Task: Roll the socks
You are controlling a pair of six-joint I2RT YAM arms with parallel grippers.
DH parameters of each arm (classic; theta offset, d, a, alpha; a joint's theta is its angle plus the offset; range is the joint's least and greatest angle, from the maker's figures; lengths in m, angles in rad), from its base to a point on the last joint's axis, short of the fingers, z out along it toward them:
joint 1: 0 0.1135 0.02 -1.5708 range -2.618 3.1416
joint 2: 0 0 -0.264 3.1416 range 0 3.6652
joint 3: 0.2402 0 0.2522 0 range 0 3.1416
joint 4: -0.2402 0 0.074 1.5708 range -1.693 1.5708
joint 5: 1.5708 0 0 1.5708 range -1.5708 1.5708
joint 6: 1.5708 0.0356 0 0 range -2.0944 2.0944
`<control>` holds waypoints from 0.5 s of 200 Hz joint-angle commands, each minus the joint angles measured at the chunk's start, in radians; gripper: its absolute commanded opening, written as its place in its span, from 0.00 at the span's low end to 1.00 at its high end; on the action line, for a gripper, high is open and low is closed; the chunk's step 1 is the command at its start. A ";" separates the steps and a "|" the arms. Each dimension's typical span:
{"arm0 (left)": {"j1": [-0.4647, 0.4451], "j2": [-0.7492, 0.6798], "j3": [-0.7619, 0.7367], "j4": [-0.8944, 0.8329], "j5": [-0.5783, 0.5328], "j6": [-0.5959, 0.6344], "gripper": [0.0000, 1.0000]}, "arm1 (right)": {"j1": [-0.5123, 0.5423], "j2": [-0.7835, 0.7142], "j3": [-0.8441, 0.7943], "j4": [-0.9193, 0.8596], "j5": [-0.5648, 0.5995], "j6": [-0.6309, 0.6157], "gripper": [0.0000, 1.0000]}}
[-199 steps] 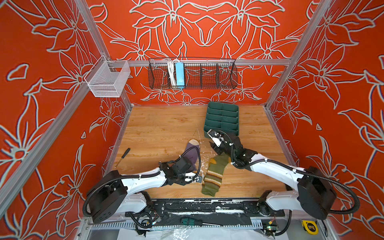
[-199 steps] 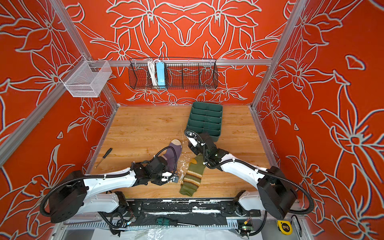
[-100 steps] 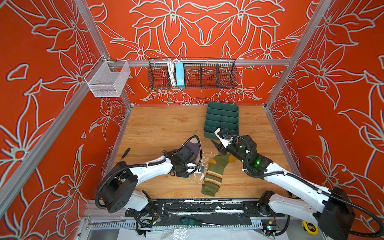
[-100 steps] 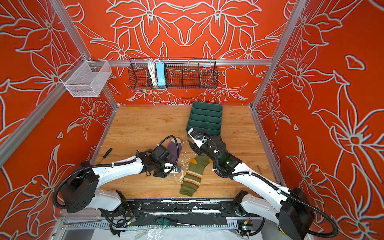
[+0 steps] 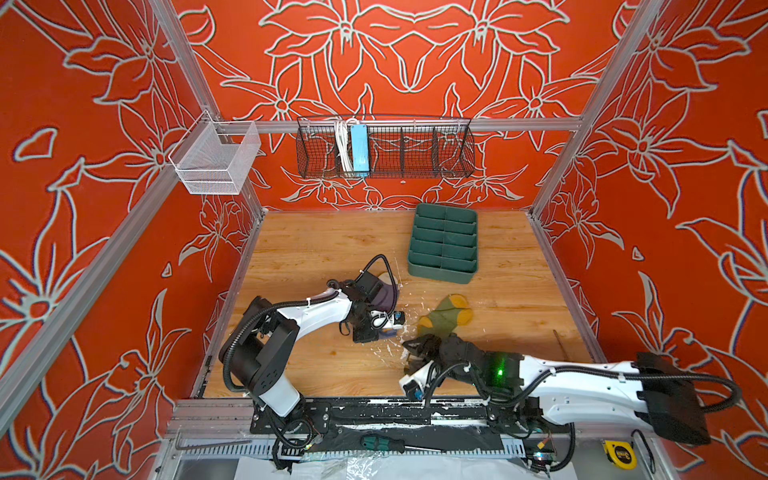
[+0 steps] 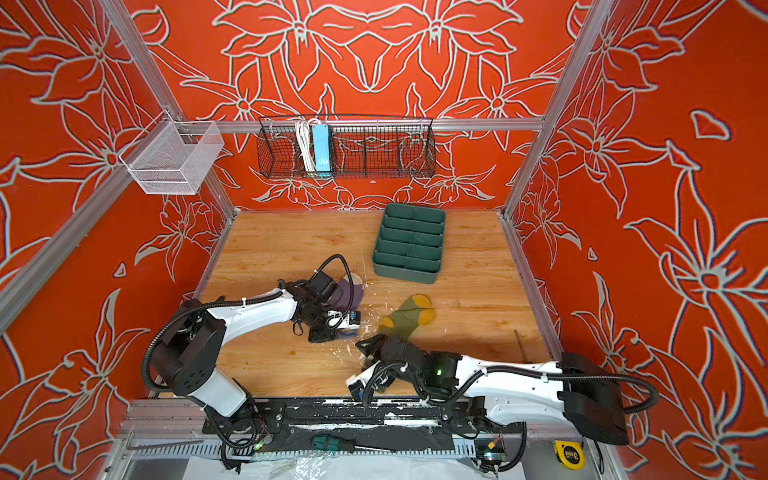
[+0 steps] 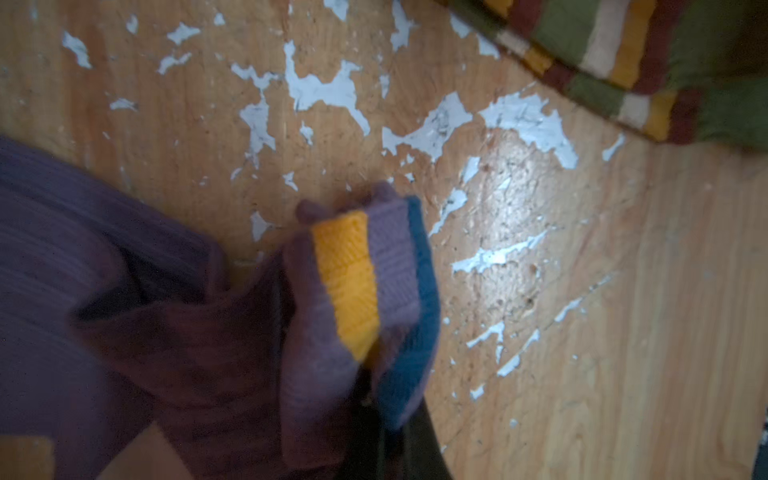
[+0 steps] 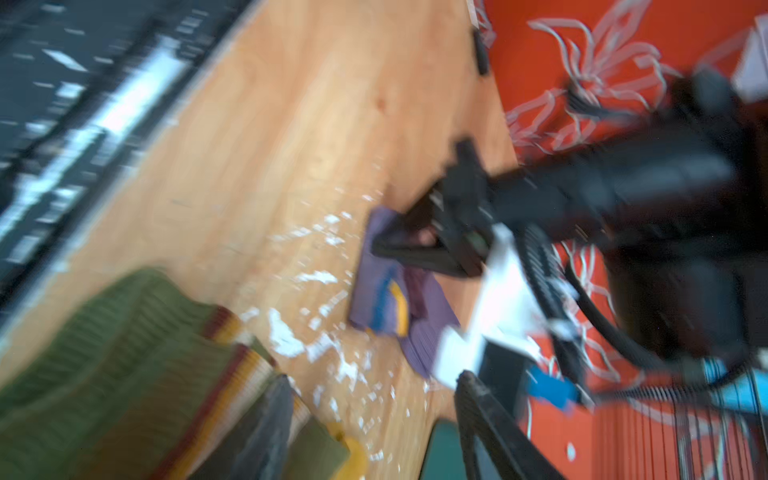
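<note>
The purple sock [image 5: 388, 293] lies bunched at mid table in both top views, showing again as the purple sock [image 6: 347, 293]. My left gripper [image 5: 390, 322] is shut on its cuff. In the left wrist view that cuff's yellow and blue bands [image 7: 361, 282] fold up from my left gripper [image 7: 382, 415]. To the right lies the olive green sock [image 5: 446, 316]; only its mustard-toed foot shows, the striped leg hidden under my right arm. My right gripper [image 5: 415, 353] stands open over that leg. In the right wrist view one finger [image 8: 270, 424] lies across the olive sock [image 8: 104, 353].
A green divided tray [image 5: 444, 245] stands at the back right of the wooden table. A black wire basket [image 5: 384, 145] and a white mesh basket [image 5: 216, 160] hang on the walls. White flaked patches [image 7: 324, 89] mark the wood between the socks. A screwdriver [image 5: 382, 444] lies on the front rail.
My right gripper has pulled back from the olive sock's toe end to its leg near the front edge, opening wider. My left gripper has shifted slightly backward, bunching the purple sock.
</note>
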 commanded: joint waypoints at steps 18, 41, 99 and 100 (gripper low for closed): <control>0.015 0.029 0.032 -0.083 0.074 -0.007 0.00 | -0.006 0.335 0.026 0.443 0.114 -0.049 0.64; 0.014 0.010 0.021 -0.082 0.080 -0.009 0.00 | -0.044 0.538 0.090 0.656 0.170 -0.027 0.63; 0.017 -0.061 -0.036 -0.049 0.074 -0.003 0.00 | -0.086 0.548 0.080 0.625 0.119 -0.040 0.63; 0.018 -0.061 -0.037 -0.049 0.074 -0.003 0.00 | -0.087 0.549 0.080 0.625 0.119 -0.041 0.63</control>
